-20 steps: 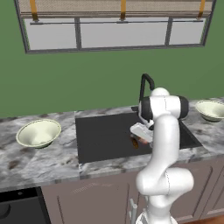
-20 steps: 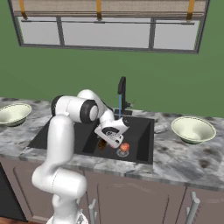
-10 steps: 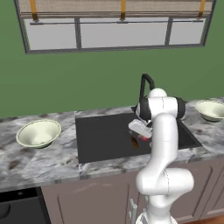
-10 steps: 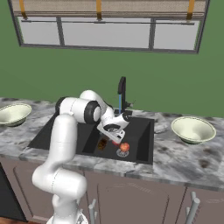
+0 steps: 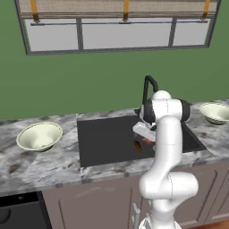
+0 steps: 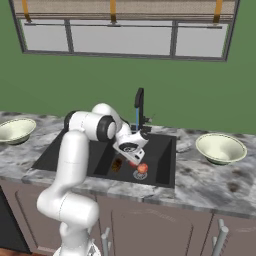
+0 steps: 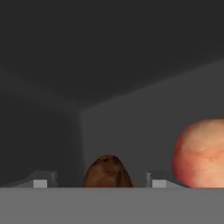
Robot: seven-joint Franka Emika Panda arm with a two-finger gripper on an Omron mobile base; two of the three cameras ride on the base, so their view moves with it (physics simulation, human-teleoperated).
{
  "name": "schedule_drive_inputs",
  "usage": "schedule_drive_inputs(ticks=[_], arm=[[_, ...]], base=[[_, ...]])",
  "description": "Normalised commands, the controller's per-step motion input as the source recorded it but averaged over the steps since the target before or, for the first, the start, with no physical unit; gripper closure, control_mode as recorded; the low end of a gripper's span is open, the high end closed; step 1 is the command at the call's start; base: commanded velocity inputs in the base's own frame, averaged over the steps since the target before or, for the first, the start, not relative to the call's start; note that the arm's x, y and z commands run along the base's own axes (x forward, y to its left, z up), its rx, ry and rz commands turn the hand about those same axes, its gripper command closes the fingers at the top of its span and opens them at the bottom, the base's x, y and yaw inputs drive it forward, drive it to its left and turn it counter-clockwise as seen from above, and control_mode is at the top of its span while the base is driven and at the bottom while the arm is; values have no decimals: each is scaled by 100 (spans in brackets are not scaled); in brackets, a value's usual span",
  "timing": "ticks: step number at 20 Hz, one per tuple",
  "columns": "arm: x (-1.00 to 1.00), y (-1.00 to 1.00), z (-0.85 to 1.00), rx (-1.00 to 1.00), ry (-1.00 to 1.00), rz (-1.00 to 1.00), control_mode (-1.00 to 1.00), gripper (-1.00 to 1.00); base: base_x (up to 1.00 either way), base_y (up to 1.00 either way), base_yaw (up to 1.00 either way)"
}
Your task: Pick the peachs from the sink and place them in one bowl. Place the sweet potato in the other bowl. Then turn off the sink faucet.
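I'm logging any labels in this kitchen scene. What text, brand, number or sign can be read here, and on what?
None: no readable text, brand, number or sign anywhere.
Bowls: plain.
Faucet: unmarked.
Sink: unmarked.
Gripper, sweet potato and peach: no markings.

Green wall point(image 5: 89, 85) behind the counter. Wide window point(image 5: 120, 27) above, grey frame, orange straps at top. Grey marbled counter point(image 5: 27, 165) on brownish-grey cabinets point(image 6: 165, 225) with metal handles. Dark appliance point(image 5: 18, 214) at lower left.
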Motion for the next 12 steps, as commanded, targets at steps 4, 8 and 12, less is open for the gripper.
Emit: schedule_drive_inputs(ticks=[4,8,12], arm=[[-70,2,-45,3,5,-10,-100,-100],[-41,3,-26,2,8,-12,-100,-100],[-38,4,-33,1,9,-11,-100,-100]], base=[[0,0,0],[0,0,0],[0,0,0]])
